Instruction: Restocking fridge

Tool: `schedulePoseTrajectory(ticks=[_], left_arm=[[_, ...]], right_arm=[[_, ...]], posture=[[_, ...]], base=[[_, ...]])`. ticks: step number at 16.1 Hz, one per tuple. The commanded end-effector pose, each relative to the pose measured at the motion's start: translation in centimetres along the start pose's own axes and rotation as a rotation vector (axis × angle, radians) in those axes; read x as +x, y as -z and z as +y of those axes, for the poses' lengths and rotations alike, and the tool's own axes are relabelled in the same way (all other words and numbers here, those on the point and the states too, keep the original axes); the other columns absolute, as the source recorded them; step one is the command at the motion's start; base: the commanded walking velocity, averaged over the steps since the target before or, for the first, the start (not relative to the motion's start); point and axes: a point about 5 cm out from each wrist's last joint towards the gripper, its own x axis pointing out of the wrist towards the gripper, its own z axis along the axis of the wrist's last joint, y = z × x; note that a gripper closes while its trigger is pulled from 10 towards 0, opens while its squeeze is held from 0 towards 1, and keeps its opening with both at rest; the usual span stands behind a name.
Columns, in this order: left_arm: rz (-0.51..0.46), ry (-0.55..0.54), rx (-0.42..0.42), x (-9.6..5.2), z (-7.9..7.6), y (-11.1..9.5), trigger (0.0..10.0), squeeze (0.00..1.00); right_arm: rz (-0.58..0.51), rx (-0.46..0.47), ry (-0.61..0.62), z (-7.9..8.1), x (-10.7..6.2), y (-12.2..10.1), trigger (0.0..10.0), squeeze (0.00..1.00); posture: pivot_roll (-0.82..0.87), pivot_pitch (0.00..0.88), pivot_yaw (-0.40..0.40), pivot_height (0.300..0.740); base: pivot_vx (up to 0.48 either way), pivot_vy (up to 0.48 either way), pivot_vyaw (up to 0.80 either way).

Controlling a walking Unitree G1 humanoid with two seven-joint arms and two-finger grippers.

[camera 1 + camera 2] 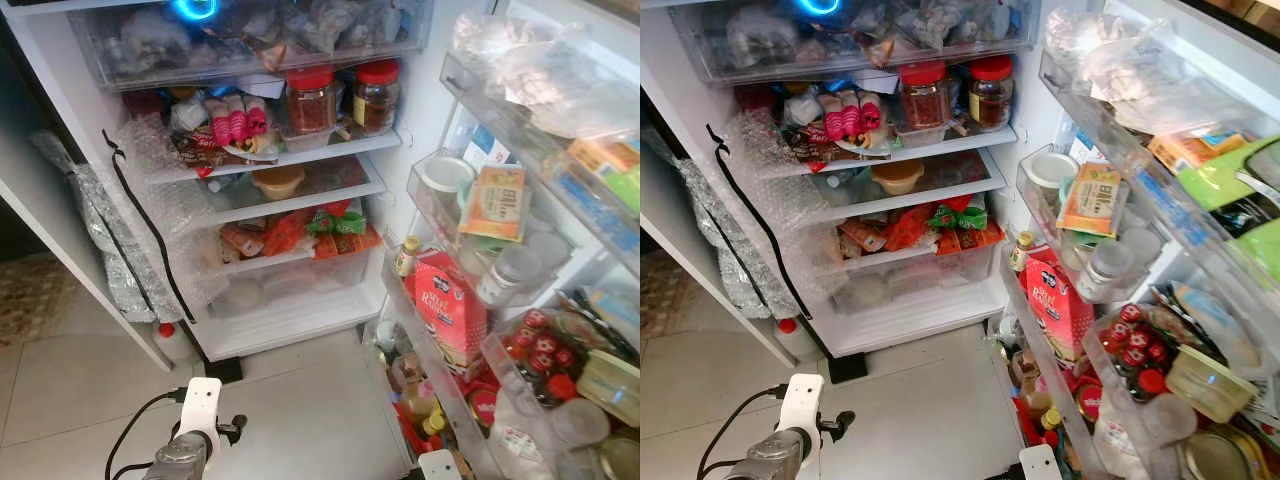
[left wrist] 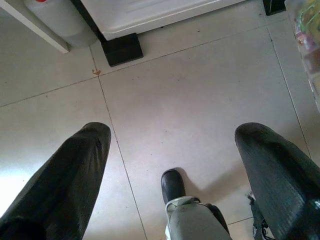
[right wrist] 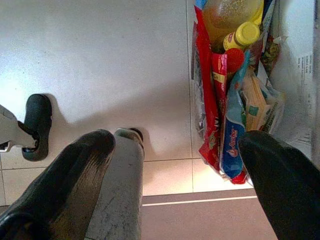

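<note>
Pale grey square floor tiles [image 1: 300,410] with thin dark grout lines spread out from the foot of the open white fridge cabinet [image 1: 290,325]. A small black block foot [image 2: 122,48] sits on the tiles under the cabinet's front lower edge. Just beside the cabinet's left wall stands a white panel [image 1: 70,260], draped with crinkled silver foil sheeting [image 1: 105,240]. Beyond that panel lies a brownish patterned rug [image 1: 25,295]. Daylight falls brightly across the tiles in front of the cabinet, casting soft shadows.
</note>
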Motion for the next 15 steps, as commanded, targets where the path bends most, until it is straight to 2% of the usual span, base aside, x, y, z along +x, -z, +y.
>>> schedulePoseTrajectory(ticks=[1,15], left_arm=[[0.018,-0.002,0.01,-0.11,0.15,0.52,10.0,0.0],[0.016,0.002,0.015,-0.11,0.04,0.52,10.0,0.0]], right_arm=[[0.013,0.021,-0.004,0.2,-0.09,0.53,10.0,0.0],[0.02,-0.005,-0.01,0.26,-0.05,0.44,10.0,0.0]], posture=[[-0.14,0.067,-0.011,0.74],[-0.14,0.054,-0.013,0.74]], base=[[0.0,0.33,0.0],[0.0,0.347,0.0]])
